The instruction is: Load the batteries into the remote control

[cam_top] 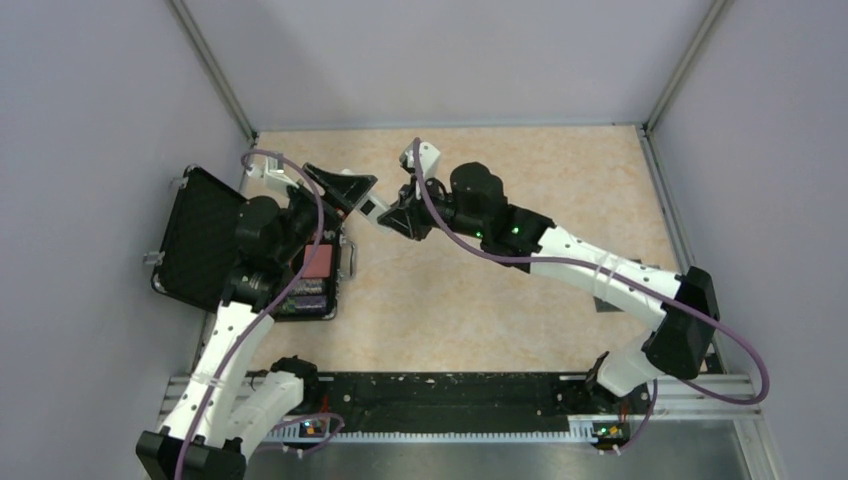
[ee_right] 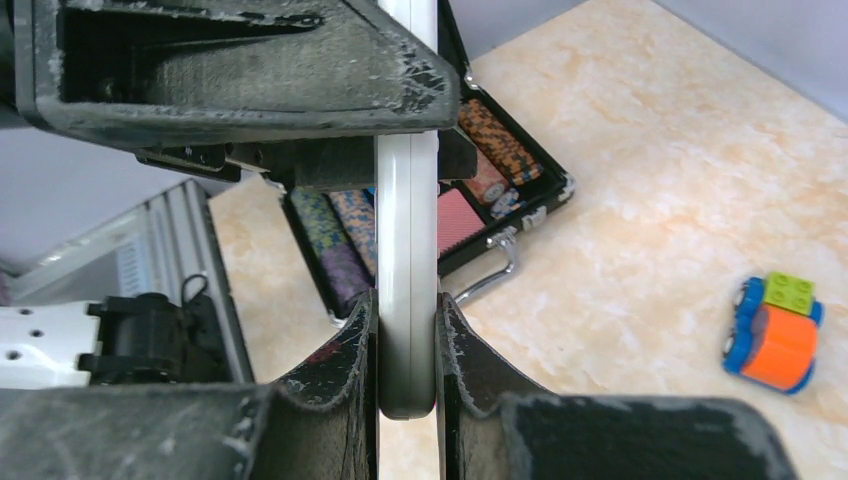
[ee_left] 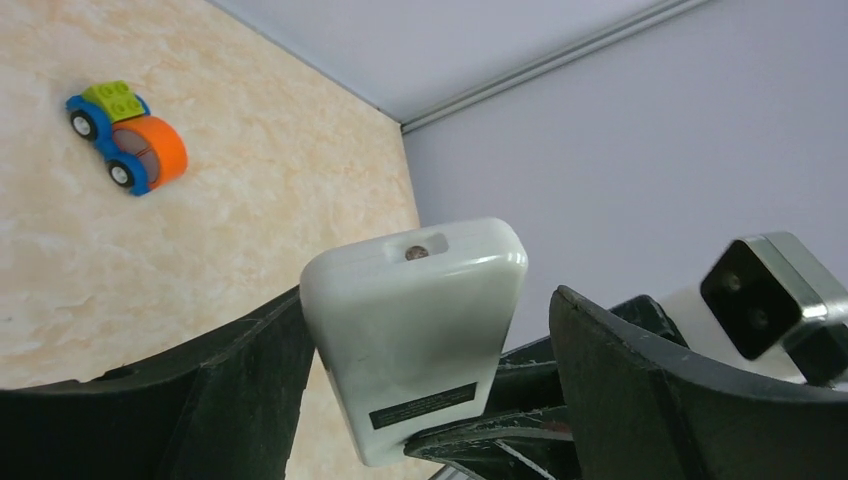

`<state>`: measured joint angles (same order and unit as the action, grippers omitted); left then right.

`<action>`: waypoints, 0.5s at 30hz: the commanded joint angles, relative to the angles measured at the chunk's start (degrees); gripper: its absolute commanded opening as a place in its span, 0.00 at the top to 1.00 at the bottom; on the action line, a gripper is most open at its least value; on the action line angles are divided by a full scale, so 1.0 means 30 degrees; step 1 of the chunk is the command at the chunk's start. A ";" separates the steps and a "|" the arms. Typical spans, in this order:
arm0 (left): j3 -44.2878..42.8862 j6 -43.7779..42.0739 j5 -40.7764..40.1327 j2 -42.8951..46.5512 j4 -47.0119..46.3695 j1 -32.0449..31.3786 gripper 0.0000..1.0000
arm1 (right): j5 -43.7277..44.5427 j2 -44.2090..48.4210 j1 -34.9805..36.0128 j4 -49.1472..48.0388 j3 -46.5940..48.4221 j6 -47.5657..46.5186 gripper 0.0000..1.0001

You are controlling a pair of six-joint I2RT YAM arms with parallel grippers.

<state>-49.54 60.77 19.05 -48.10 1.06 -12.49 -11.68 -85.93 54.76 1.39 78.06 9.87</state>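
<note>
The remote control (ee_left: 415, 320) is held in the air between the two arms, its plain white back with a black label facing the left wrist camera. My right gripper (ee_right: 407, 300) is shut on the remote (ee_right: 405, 250), seen edge-on, with both fingers pressed on its flat faces. My left gripper (ee_left: 428, 295) is open around the remote's other end: its left finger (ee_left: 250, 380) touches one side and a gap shows before the right finger (ee_left: 640, 380). From above, the grippers (cam_top: 345, 188) (cam_top: 397, 215) meet over the remote (cam_top: 372, 207). The batteries are not in view.
An open black case (cam_top: 205, 240) with poker chips (ee_right: 480, 190) lies at the table's left, under the left arm. An orange, blue and green toy car (ee_right: 775, 335) (ee_left: 125, 135) stands on the beige tabletop. Grey walls enclose the table.
</note>
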 commanded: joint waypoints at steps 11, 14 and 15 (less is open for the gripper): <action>0.0016 -0.0720 -0.2065 0.0081 0.2470 -0.0085 0.26 | 0.3367 0.0529 0.1345 0.0995 0.0666 -0.4197 1.00; 0.0008 -0.0658 -0.1652 -0.0133 0.2398 -0.0097 0.47 | 0.3373 0.0393 0.1403 0.1081 0.0775 -0.4087 1.00; -0.0023 -0.0658 -0.1547 -0.0249 0.2378 -0.0108 0.58 | 0.3379 0.0312 0.1382 0.1221 0.0971 -0.3807 1.00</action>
<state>-49.28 60.14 14.55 -48.75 8.29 -12.69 -3.05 -85.95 58.19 7.22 78.06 -0.89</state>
